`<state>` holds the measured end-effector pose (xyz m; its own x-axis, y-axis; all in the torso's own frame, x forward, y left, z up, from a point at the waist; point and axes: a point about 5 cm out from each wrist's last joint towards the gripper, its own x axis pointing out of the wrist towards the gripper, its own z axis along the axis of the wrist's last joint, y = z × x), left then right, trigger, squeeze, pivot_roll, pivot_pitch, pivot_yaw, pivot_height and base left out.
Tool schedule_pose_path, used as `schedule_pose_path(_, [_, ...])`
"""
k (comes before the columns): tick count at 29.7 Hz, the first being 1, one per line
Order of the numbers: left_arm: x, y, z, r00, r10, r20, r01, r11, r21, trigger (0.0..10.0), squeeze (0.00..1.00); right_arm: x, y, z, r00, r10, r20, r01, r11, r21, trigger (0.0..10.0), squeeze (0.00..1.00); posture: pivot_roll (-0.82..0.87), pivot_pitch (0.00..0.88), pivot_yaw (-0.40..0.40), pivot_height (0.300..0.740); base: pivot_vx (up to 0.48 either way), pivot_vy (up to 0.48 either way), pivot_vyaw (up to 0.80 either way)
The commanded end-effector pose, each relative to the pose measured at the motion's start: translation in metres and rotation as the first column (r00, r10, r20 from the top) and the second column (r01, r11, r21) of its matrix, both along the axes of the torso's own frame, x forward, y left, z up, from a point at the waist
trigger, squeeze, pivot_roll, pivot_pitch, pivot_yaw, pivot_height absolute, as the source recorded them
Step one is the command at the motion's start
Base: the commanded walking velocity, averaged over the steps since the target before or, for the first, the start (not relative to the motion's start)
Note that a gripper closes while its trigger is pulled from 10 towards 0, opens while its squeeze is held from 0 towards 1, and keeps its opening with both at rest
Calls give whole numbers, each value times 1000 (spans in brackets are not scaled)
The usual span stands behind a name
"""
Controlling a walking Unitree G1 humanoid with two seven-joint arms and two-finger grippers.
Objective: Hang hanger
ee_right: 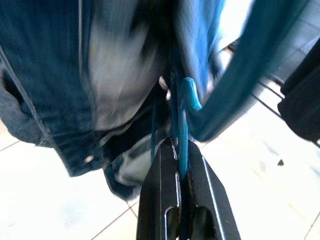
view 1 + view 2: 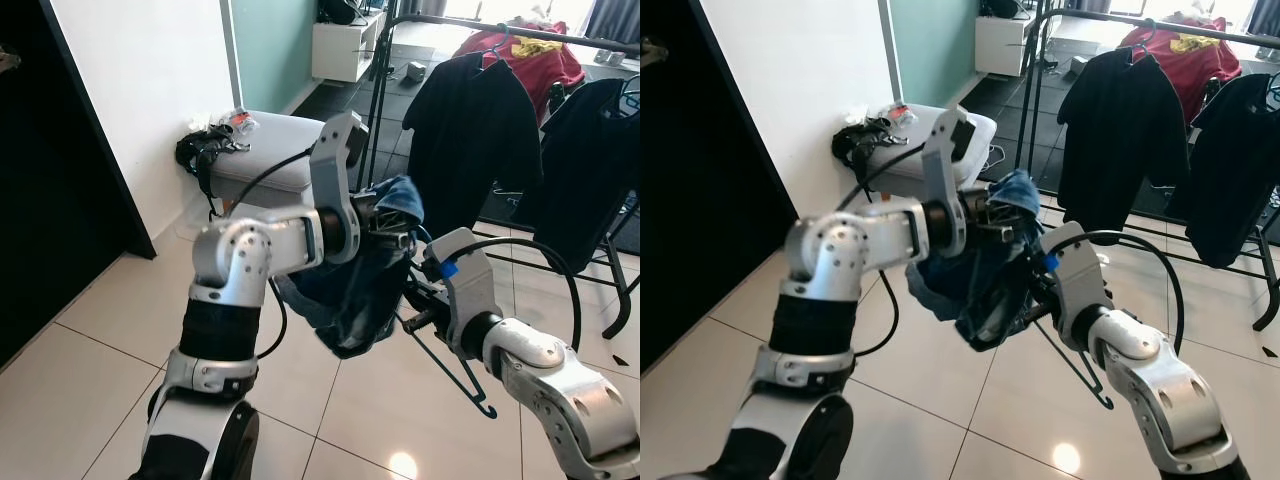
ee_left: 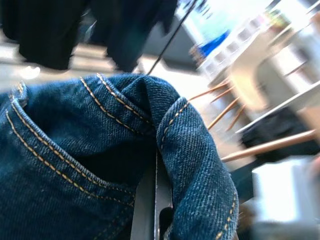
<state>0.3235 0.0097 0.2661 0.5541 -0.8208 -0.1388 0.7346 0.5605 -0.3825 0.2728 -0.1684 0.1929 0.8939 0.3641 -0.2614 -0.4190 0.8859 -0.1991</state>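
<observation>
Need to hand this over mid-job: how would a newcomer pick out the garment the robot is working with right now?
Start at the black clothes rack with dark shirts and a red one hanging at the back. In front of it, between the robot's arms, the left hand holds up the blue denim garment. It is the only denim piece, orange-stitched, bunched on a hanger pinched in the right hand.

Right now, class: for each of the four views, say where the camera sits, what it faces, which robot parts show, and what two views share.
Left eye view: on the head, looking down at both silver arms holding denim shorts on a hanger.
Right eye view: the head's other eye, same scene, clothes rack behind.
Left wrist view: along the left gripper, its fingers shut on the denim.
Right wrist view: along the right gripper, fingers shut on the blue hanger.
Shared: both wrist views show the denim.
</observation>
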Motion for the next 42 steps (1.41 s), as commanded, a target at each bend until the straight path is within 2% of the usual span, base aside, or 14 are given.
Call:
schedule_pose_path(1, [-6,-7,-12,999,-36,35,33,995,97,10000,0,3,8,19,993,42,114,-43,999,11,10000,0,-70,93,0,740,0,0,0])
schedule_pose_path(4, [-8,-8,-14,994,-49,98,34,987,154,10000,0,3,9,20,991,54,123,-56,998,12,10000,0,-73,94,0,740,0,0,0])
schedule_pose_path(12, [-13,-13,-17,974,-98,203,54,976,212,10000,0,3,14,22,987,77,143,-82,996,31,10000,0,-73,97,-1,740,0,0,0])
schedule_pose_path(13, [-15,-14,-18,970,-118,211,74,976,206,10000,1000,3,15,22,986,80,145,-86,996,33,10000,0,-73,97,-3,740,0,0,0])
schedule_pose_path(18, [-17,-14,-18,966,-138,218,93,975,203,10000,1000,3,15,22,986,82,148,-89,995,35,10000,0,-73,97,-3,740,0,0,0])
schedule_pose_path(23, [-21,-13,-8,943,-171,285,130,979,155,10000,1000,4,16,22,984,88,156,-96,994,49,10000,0,-71,99,-4,740,0,0,0])
schedule_pose_path(26, [-16,-1,3,916,-174,362,124,980,157,10000,1000,4,17,22,984,89,157,-100,993,63,10000,0,-69,100,-3,740,0,0,0])
schedule_pose_path(29, [-15,6,7,896,-189,401,130,977,170,10000,1000,4,16,21,983,88,159,-101,992,74,10000,0,-67,100,-3,740,0,0,0])
schedule_pose_path(33, [-16,9,8,886,-217,411,148,970,194,10000,1000,4,16,21,983,87,159,-100,992,78,10000,0,-65,100,-4,740,0,0,0])
schedule_pose_path(34, [-20,12,7,869,-260,422,177,958,227,10000,1000,4,15,21,983,85,160,-99,992,83,10000,0,-64,100,-5,740,0,0,0])
schedule_pose_path(35, [-20,12,7,869,-260,422,177,958,227,10000,1000,4,15,21,983,85,160,-99,992,83,10000,0,-64,100,-5,740,0,0,0])
schedule_pose_path(37, [-31,15,3,833,-362,418,254,922,292,10000,1000,4,14,20,983,81,162,-97,991,93,10000,0,-63,100,-6,740,0,0,0])
schedule_pose_path(39, [-31,15,3,833,-362,418,254,922,292,10000,1000,4,14,20,983,81,162,-97,991,93,10000,0,-63,100,-6,740,0,0,0])
schedule_pose_path(42, [-44,23,-4,773,-485,410,341,861,377,10000,1000,5,12,21,983,77,168,-94,991,97,10000,0,-64,100,-7,740,0,0,0])
